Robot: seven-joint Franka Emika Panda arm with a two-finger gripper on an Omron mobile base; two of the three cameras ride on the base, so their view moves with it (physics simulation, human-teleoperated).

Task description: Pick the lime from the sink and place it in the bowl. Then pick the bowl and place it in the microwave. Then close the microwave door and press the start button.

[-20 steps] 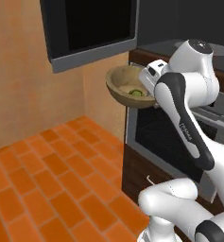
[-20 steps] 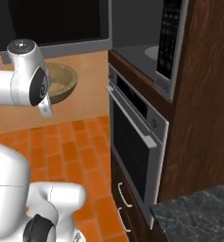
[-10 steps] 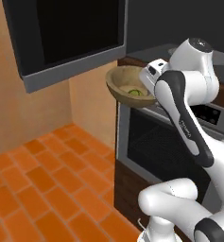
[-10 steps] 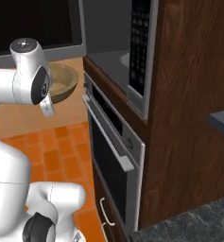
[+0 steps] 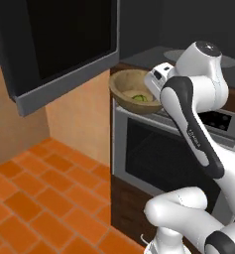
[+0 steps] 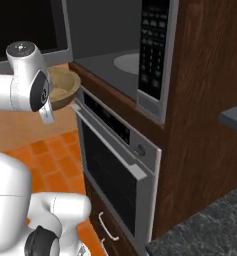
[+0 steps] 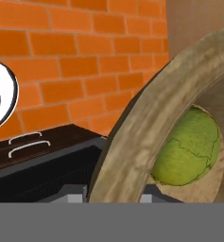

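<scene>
The tan wooden bowl [image 5: 128, 88] hangs in the air in front of the steel oven, just below the open microwave [image 5: 193, 34]. My gripper [image 5: 152, 93] is shut on its near rim, with the fingers hidden behind the hand. The lime [image 5: 140, 98] lies inside the bowl. In the hand view the thick rim of the bowl [image 7: 146, 127] curves up from the bottom, and the lime [image 7: 189, 146] rests just behind it. The microwave door [image 5: 64, 44] stands swung open to the left. A pale round plate [image 6: 127, 62] lies in the cavity, to the right of the bowl [image 6: 65, 90].
The steel oven [image 6: 115, 150] sits directly under the microwave, with its display strip close to the bowl. The microwave's button panel [image 6: 152, 50] is on the right, against dark wood cabinetry [image 6: 205, 125]. Orange tiled floor [image 5: 34, 198] spreads to the left.
Both base views have shifted, so the base has driven: microwave, door and oven now stand closer and larger. The bowl with the lime stays held at the same place before the arm.
</scene>
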